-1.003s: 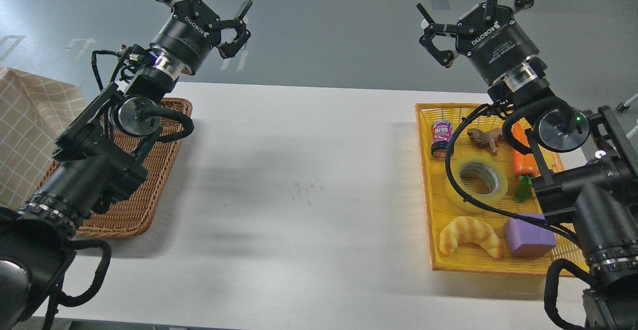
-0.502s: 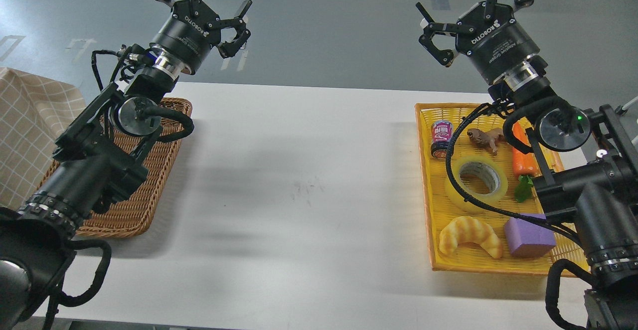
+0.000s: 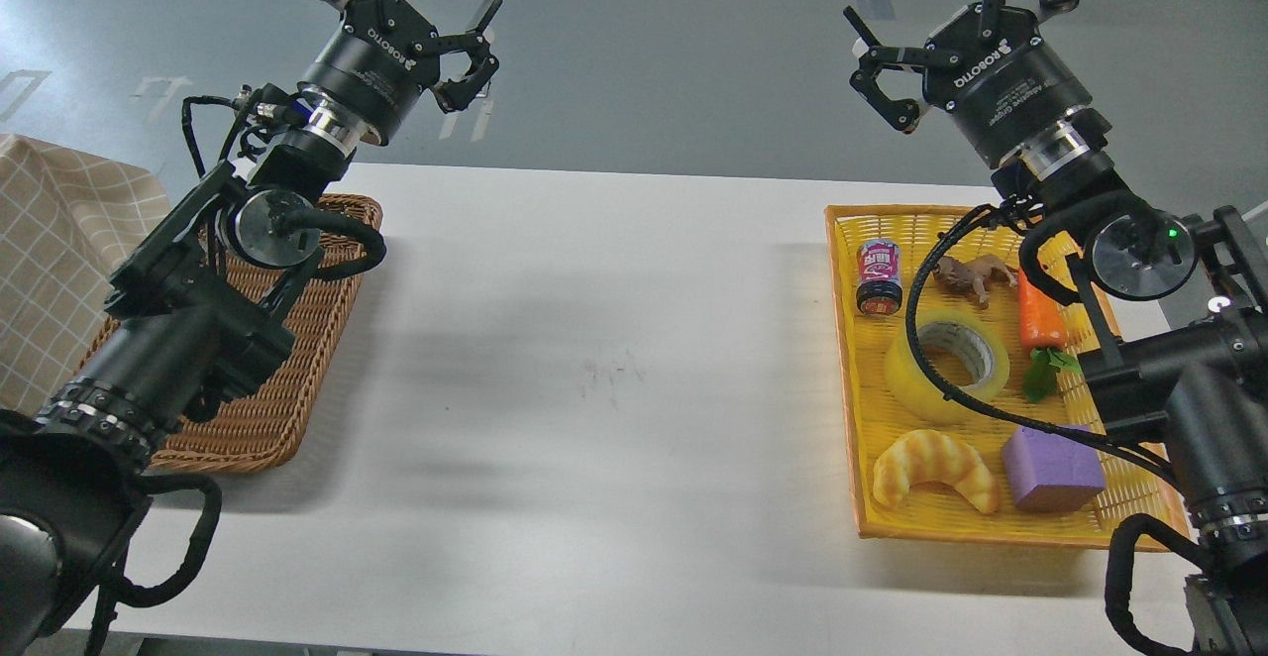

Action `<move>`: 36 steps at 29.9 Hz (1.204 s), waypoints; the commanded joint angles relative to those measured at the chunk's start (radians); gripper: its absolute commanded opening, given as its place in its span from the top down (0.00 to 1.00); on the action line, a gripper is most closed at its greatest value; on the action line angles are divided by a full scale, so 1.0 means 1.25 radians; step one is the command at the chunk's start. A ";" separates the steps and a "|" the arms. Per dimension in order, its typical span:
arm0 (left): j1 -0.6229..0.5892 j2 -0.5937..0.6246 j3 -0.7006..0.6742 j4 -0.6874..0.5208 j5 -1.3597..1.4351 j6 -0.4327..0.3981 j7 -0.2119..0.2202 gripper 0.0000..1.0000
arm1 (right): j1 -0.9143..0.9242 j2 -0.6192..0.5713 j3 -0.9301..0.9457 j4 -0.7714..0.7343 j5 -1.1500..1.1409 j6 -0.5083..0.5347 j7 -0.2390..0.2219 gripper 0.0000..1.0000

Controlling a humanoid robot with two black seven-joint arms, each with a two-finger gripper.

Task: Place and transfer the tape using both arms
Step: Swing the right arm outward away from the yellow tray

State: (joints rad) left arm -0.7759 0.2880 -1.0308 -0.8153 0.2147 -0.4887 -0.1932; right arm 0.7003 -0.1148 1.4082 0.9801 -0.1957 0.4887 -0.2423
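Observation:
The tape, a wide translucent yellow roll with a grey-white core, lies flat in the middle of the yellow tray at the right; a black cable of my right arm crosses in front of it. My right gripper is open and empty, held high above the tray's far end, well away from the tape. My left gripper is open and empty, raised high above the far end of the brown wicker tray at the left.
The yellow tray also holds a small can, a brown toy animal, a carrot, a croissant and a purple block. A checked cloth lies at the far left. White table between the trays.
My right arm has shifted slightly to the right. The left arm and the tape have not moved.

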 commanded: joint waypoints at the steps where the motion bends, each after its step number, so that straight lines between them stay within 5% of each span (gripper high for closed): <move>1: 0.000 0.000 0.001 0.001 0.000 0.000 0.000 0.02 | -0.002 -0.037 -0.002 0.001 -0.004 0.000 0.000 0.00; 13: 0.000 0.000 0.000 -0.001 0.000 0.000 0.000 0.02 | -0.026 -0.196 -0.004 0.007 -0.116 0.000 -0.005 0.00; 22: 0.000 0.000 0.000 -0.001 0.000 0.000 0.000 0.02 | -0.014 -0.333 -0.140 0.010 -0.145 0.000 -0.005 0.00; 36: 0.000 0.000 0.000 -0.001 0.000 0.000 0.000 0.01 | -0.035 -0.581 -0.188 0.144 -0.147 0.000 -0.005 0.00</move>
State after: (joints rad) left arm -0.7762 0.2879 -1.0305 -0.8165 0.2148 -0.4887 -0.1932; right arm 0.6650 -0.7898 1.1758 1.1393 -0.3789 0.4888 -0.2487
